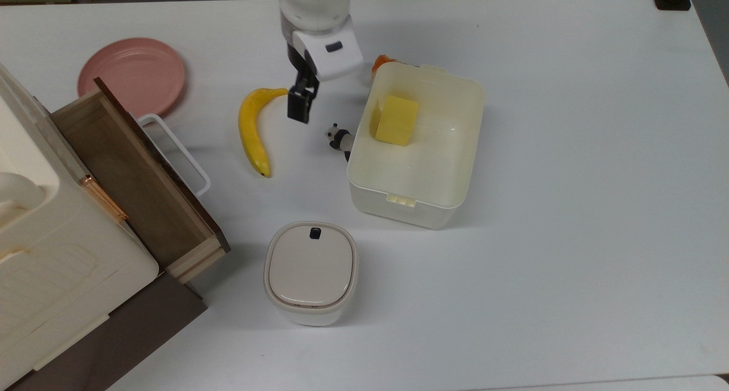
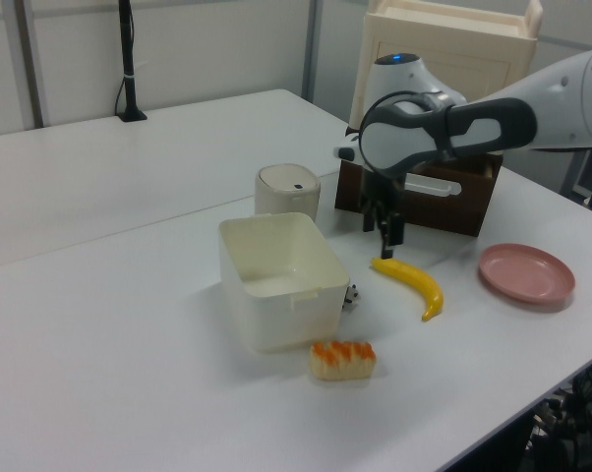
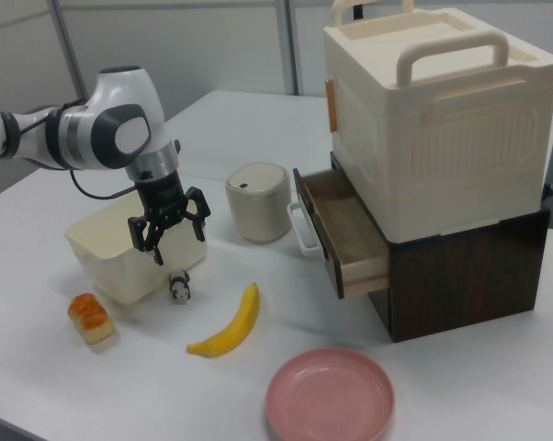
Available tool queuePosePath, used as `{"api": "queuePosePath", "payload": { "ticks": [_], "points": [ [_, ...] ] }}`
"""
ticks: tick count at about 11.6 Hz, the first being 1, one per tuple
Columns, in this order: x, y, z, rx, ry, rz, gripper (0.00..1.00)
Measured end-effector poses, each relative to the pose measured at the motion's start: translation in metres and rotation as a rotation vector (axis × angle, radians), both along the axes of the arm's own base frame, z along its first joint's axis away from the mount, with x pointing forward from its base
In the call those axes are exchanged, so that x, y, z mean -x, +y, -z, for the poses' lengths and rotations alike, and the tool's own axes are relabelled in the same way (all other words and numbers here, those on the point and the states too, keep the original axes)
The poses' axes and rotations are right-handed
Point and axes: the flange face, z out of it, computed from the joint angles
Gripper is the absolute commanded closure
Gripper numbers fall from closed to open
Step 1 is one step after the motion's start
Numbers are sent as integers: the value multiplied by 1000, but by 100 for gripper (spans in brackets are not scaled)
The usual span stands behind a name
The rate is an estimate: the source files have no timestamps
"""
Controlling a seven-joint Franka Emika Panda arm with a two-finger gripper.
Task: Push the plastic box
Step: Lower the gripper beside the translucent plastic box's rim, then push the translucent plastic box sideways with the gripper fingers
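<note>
The plastic box (image 1: 409, 212), an open cream-white tub, stands mid-table and holds a yellow block (image 1: 396, 119). The box shows again in the left view (image 2: 276, 317) and the right view (image 3: 111, 266). My gripper (image 1: 299, 107) hangs open and empty above the table, between the banana (image 1: 253, 130) and the box's long side on the top view's left, a short gap from the box. It points down in the left view (image 2: 386, 231) and shows spread fingers in the right view (image 3: 177, 243), just in front of the box.
A small panda figure (image 1: 340, 139) rests against the box below the gripper. An orange bread roll (image 1: 381, 62) lies behind the box. A pink plate (image 1: 132, 75), a lidded white container (image 1: 310, 271) and a cabinet with an open wooden drawer (image 1: 134, 175) fill the top view's left.
</note>
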Motion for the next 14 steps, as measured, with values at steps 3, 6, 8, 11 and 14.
{"api": "queuePosePath", "payload": {
  "ticks": [3, 6, 8, 11, 14],
  "points": [
    [-9, 26, 24, 10, -27, 53, 0],
    [-10, 38, 28, 7, -22, 36, 0],
    [-10, 52, 26, -1, -40, 15, 0],
    [-14, 62, 29, -13, -73, 10, 0],
    [-21, 81, 29, -19, -104, 32, 0]
  ]
}}
